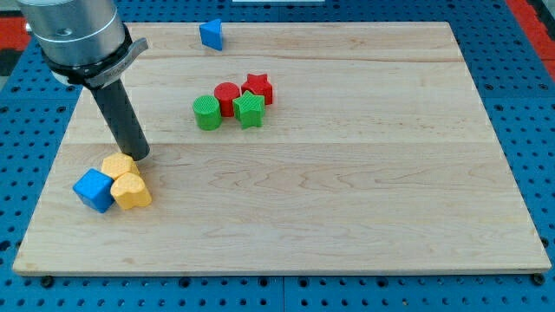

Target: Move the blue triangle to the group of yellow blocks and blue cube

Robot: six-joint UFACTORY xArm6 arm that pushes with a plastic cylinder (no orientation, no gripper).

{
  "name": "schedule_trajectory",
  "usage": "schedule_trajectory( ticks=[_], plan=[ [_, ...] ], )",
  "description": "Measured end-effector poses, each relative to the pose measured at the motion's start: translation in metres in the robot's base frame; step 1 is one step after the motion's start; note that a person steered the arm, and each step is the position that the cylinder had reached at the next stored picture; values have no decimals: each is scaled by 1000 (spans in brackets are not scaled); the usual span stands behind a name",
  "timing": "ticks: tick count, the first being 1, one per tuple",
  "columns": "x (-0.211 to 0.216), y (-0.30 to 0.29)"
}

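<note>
The blue triangular block (211, 34) is seen at the far edge of the wooden desk (347, 191), well apart from the near-left group: blue cube (94, 190), yellow blocks (124, 180). My tip (139, 156), a plain rod holding nothing, is placed just beside that group.

A single camera looks down at a slant on the table (347, 208) from its near long edge, facing across to the far edge at the view's top. It stands back enough that nearly all of the table shows, its far left corner hidden behind the arm's housing (74, 35); blue pegboard (529, 95) frames the table on every side.
</note>
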State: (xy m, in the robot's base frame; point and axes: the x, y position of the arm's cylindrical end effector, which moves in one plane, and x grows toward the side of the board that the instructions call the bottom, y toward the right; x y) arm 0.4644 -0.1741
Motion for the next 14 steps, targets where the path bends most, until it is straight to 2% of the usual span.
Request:
schedule_trajectory(
  ticks=[1, 2, 3, 4, 6, 8, 9, 10, 11, 14],
  plan=[
    [-10, 96],
    [-53, 162],
    [-108, 231],
    [-173, 264],
    [-267, 186],
    [-270, 70],
    [-259, 44],
    [-253, 65],
    [-217, 54],
    [-221, -12]
  ],
)
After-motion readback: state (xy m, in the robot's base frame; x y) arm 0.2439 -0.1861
